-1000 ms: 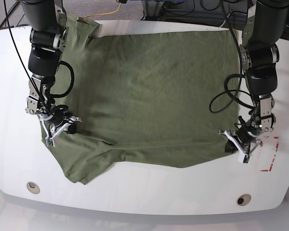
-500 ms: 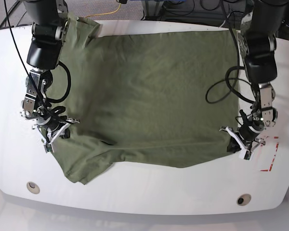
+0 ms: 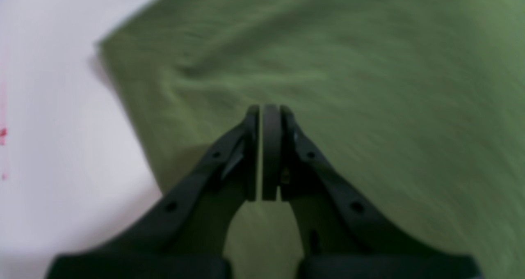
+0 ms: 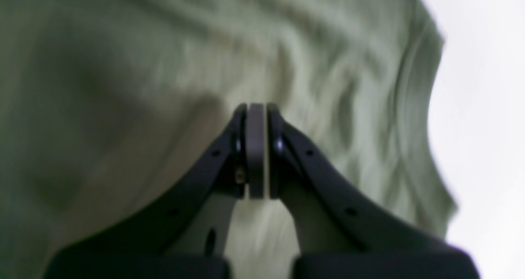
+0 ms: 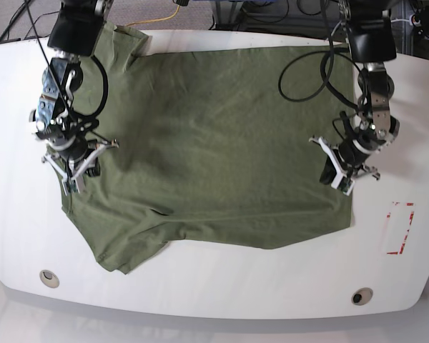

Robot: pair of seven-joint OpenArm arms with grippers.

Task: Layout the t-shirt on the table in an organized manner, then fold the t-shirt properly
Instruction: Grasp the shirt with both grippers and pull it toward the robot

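Both arms have pulled back up the table (image 5: 200,293) since a second ago; left end effector (image 5: 341,174) and right end effector (image 5: 74,171) are pinched closed, holding nothing, over the t-shirt (image 5: 214,136), which lies spread flat, hem corner released

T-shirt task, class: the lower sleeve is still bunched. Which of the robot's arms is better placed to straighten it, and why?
Probably the right arm. Its right gripper, shut, hangs above the t-shirt just above that crumpled sleeve; the left gripper, also shut, is over the opposite edge.
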